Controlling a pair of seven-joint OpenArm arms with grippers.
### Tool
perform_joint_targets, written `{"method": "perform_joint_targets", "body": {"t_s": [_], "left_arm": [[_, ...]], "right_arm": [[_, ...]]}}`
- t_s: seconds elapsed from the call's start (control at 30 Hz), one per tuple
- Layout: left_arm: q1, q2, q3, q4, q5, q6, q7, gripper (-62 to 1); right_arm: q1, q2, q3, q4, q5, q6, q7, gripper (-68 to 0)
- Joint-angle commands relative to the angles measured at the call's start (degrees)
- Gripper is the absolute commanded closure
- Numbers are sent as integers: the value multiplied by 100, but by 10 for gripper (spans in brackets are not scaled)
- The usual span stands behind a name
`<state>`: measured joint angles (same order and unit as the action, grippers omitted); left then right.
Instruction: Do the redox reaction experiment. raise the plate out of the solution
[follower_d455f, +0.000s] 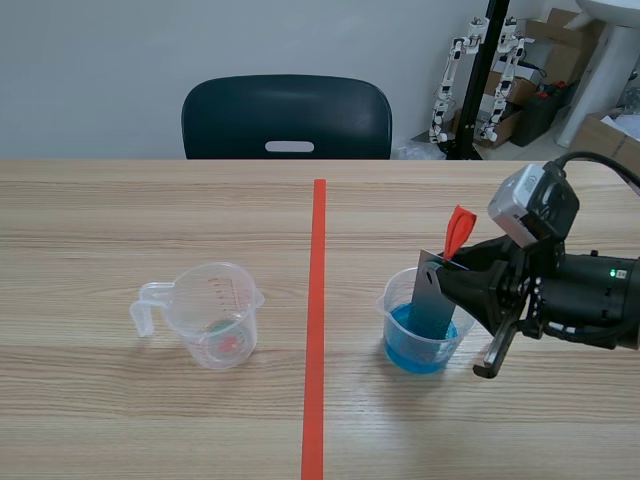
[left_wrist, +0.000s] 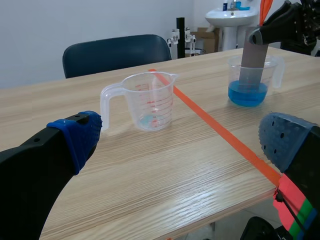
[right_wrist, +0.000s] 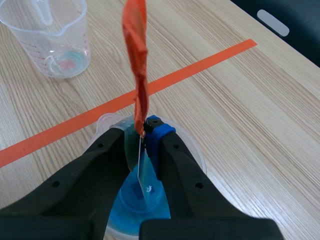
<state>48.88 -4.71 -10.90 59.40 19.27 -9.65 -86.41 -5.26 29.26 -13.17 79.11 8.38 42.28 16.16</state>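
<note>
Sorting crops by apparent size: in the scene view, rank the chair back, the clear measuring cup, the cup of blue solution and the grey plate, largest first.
1. chair back.
2. clear measuring cup and cup of blue solution: about alike, not ranked.
3. grey plate.

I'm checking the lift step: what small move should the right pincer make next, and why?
Probably a straight lift upward: the right pincer is shut on the thin grey metal plate, whose lower end stands in the blue solution inside the clear plastic beaker.
</note>
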Motion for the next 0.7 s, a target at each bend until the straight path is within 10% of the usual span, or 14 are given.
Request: {"method": "perform_joint_targets", "body": {"t_s": [0.0,0.2,0.53,0.67], "left_arm": [[46,-160,4,92,63,-13,-262,-623],[-52,-651,208,146,789,-13,-262,-623],[-293,-1335,763,302,798,-37,-262,-623],[-354,-1523,789,713,463,-1106,-262,-623]], "right_arm": [[181,149,2,94,114,44,72,-6],[221,509,2,487,667,44,55,-6],[221,1025,2,1397,2247,44,-1200,-6],[221,1220,2,1674,2983,44,-1770,-6]]}}
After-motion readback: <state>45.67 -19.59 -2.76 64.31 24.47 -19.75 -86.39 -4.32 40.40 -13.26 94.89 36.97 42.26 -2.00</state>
